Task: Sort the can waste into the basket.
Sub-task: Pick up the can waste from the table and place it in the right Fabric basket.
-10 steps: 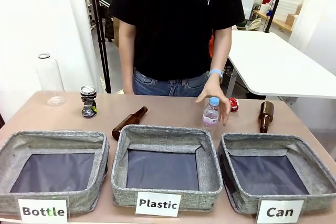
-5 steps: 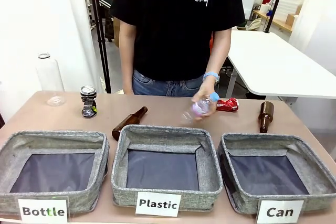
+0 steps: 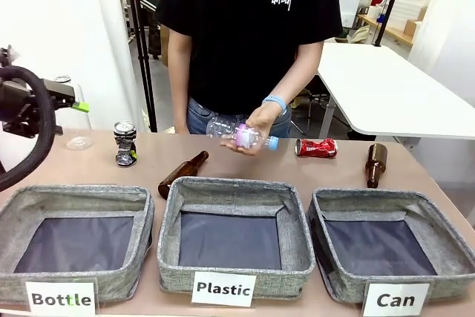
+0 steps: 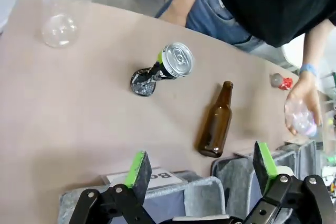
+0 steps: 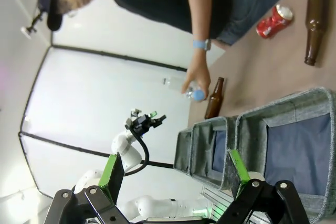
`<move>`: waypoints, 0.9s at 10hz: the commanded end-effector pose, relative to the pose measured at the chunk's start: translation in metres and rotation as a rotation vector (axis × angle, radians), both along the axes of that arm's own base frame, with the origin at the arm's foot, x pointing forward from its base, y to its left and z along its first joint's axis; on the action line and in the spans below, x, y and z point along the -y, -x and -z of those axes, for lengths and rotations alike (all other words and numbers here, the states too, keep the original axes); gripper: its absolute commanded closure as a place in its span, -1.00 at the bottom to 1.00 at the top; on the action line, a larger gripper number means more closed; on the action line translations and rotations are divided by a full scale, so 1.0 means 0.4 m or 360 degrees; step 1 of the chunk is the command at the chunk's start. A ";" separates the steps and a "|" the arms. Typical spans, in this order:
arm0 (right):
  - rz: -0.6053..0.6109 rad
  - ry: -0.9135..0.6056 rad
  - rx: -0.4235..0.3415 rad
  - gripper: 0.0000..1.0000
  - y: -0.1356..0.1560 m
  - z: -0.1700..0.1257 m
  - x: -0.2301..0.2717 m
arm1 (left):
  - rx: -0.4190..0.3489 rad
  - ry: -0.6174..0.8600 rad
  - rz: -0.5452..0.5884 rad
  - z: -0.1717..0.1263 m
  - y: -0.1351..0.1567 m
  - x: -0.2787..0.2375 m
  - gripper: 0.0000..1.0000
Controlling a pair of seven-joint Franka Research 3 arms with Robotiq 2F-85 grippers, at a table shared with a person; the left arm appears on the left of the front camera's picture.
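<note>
- Left gripper [image 4: 202,165] is spread wide, holding nothing; its wrist camera looks down on the crushed black can [image 4: 163,69] standing upright, with a brown bottle [image 4: 215,121] lying at its 4 o'clock
- Right gripper [image 5: 173,174] is wide open too, empty; its camera takes in the "Can" basket [image 5: 283,109], with the red can [image 5: 274,21] at its 12 o'clock
- From the front, the red can lies on the table at the basket's 11 o'clock; the person's hand [image 3: 258,119] holds a plastic bottle [image 3: 226,130]
</note>
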State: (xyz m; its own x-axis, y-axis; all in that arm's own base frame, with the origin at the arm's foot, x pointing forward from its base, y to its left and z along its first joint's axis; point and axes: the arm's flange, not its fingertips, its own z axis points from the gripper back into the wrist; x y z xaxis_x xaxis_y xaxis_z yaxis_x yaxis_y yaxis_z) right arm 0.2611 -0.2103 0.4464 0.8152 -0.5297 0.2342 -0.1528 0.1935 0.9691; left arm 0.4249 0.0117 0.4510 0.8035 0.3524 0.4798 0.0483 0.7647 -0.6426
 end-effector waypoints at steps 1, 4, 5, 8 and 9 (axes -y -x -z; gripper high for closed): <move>0.0002 -0.0003 0.0055 -1.00 -0.007 -0.005 0.006 | 0.0005 0.0052 0.0099 0.010 0.050 -0.057 -1.00; 0.0002 -0.0003 0.0055 -1.00 -0.007 -0.005 0.006 | -0.0150 -0.0120 0.0096 0.046 -0.082 0.027 -1.00; 0.0002 -0.0003 0.0055 -1.00 -0.007 -0.005 0.006 | -0.0116 -0.0142 0.0123 0.067 -0.106 0.020 -1.00; 0.0002 -0.0003 0.0055 -1.00 -0.007 -0.005 0.006 | -0.0150 -0.0185 0.0220 0.112 -0.124 -0.005 -1.00; 0.0002 -0.0003 0.0055 -1.00 -0.007 -0.005 0.006 | -0.0196 -0.0200 0.0218 0.139 -0.132 0.001 -1.00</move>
